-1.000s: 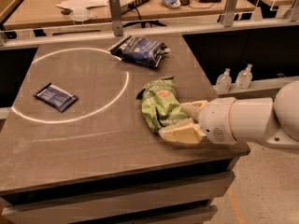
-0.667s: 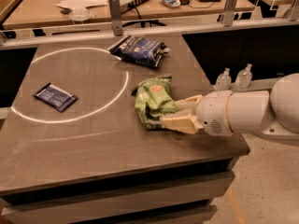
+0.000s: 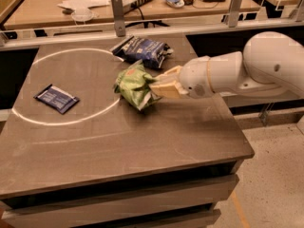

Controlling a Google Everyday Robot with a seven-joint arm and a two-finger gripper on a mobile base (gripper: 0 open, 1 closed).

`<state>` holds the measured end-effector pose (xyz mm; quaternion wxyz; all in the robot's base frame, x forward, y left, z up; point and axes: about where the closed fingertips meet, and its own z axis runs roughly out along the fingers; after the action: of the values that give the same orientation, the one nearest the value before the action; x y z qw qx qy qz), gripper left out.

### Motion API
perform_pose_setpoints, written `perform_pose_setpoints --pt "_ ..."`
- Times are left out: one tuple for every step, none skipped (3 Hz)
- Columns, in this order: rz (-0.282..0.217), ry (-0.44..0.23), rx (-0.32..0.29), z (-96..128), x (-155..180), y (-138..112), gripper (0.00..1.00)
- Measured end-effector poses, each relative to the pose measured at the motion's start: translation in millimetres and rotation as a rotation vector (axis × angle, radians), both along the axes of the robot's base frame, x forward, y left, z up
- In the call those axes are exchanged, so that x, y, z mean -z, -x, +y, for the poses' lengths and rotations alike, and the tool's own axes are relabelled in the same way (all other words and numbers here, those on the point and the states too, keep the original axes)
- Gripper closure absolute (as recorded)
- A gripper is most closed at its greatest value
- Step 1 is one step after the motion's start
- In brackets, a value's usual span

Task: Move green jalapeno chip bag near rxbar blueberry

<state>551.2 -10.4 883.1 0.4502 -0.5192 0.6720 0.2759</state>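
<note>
Above table (image 3: 142,146) (white-ringed), gripper (image 3: 159,86) clasps green jalapeno chip bag (image 3: 132,83).

The gripper (image 3: 159,85) comes in from three o'clock over the table (image 3: 142,146), its tan fingers (image 3: 167,90) pinched on the right edge of the crumpled green jalapeno chip bag (image 3: 134,84). The bag looks slightly raised, though I can't be sure. The rxbar blueberry (image 3: 56,98) lies flat at its nine o'clock, well apart. A dark blue chip bag (image 3: 142,50) sits near at twelve o'clock.
</note>
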Motion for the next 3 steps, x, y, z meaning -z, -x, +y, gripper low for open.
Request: perform_pose_setpoints --pt "-0.036 -0.015 -0.071 28.0 -10.9 -29.3 1.0" --pt "-0.061 -0.054 -0.122 57.3 -23.1 -57.5 1.0" --pt "-0.064 -0.045 -0.166 96.5 -28.4 -75.5 0.74"
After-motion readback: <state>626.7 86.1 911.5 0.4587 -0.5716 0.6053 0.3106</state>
